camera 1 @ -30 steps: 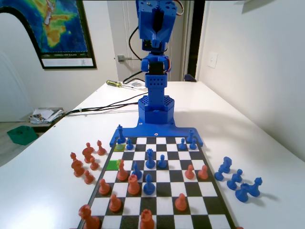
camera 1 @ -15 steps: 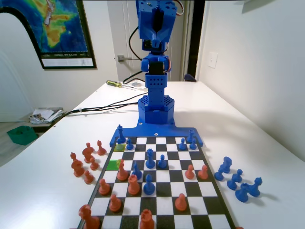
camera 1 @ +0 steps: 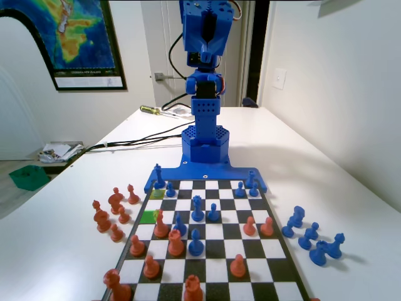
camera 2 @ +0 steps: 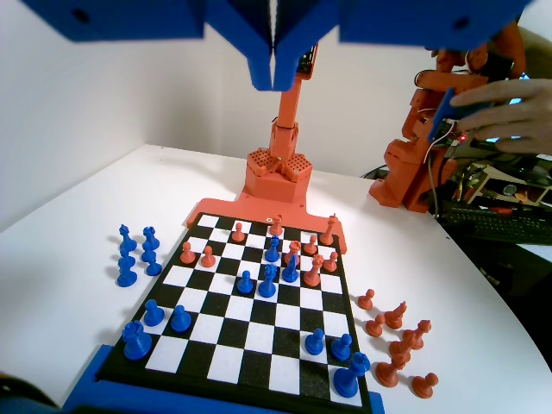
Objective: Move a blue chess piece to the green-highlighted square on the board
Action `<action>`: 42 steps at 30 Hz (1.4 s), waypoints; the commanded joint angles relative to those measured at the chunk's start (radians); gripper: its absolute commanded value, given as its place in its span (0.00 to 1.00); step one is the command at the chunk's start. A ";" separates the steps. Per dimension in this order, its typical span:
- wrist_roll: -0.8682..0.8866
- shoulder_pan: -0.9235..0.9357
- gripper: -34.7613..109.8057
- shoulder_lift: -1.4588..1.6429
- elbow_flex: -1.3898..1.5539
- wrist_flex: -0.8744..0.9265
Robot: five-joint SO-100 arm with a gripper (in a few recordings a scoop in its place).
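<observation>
White table (camera 1: 326,175) carries the board (camera 1: 207,279), and in the fixed view the green-highlighted square (camera 1: 148,217) lies at its left edge, free, with an orange piece (camera 1: 161,227) just beside it on the right. The blue chess piece (camera 1: 170,189) stands near the far left corner, beside the duller yellow-green square (camera 1: 156,194). I judge the task is not yet begun: the gripper (camera 2: 274,73) hangs high above the board with jaws pressed together and empty, so next it must open, descend on the pawn, and avoid the orange piece when placing.
</observation>
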 commanded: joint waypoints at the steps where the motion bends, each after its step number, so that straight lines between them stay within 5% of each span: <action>1: -0.009 -0.002 0.25 0.003 0.008 -0.018; 21: -0.015 0.029 0.25 -0.075 -0.018 -0.006; 33: -0.040 0.118 0.25 -0.630 -0.471 0.141; 42: -0.184 0.245 0.25 -0.910 -0.508 0.135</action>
